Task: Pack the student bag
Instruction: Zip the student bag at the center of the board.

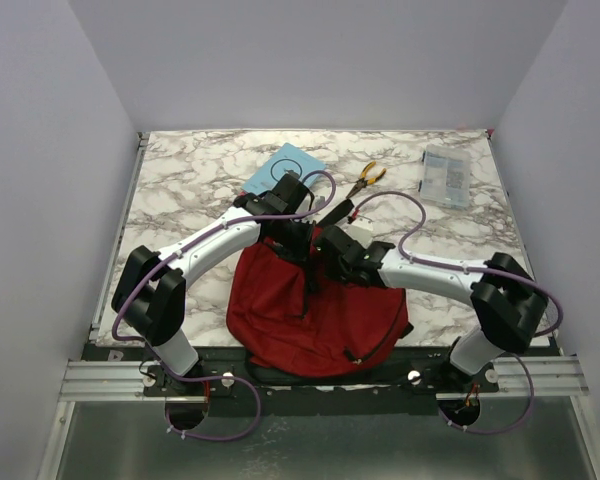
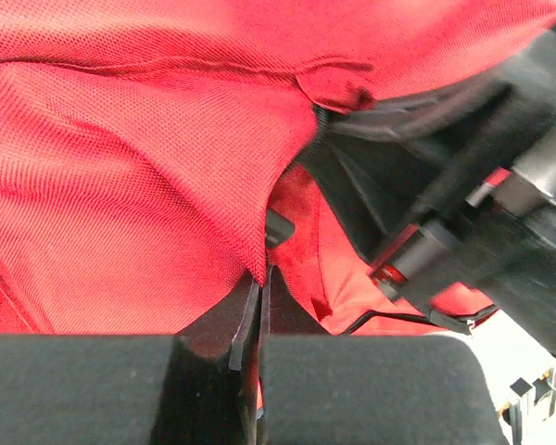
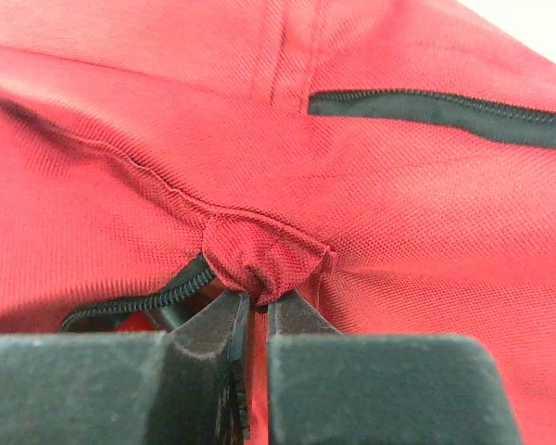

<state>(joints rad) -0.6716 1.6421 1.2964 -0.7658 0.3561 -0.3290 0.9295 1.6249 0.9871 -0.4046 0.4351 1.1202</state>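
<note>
The student bag is a dark red fabric backpack lying at the near middle of the table. My left gripper is at its far top edge, shut on a fold of the red fabric beside the opening. My right gripper is next to it, shut on a pinch of red fabric at the end of the black zipper. A second black zipper runs across the bag's front. The right arm shows in the left wrist view.
A light blue book lies behind the left gripper. Yellow-handled pliers lie at the back middle. A clear plastic box lies at the back right. The marble table has walls on three sides.
</note>
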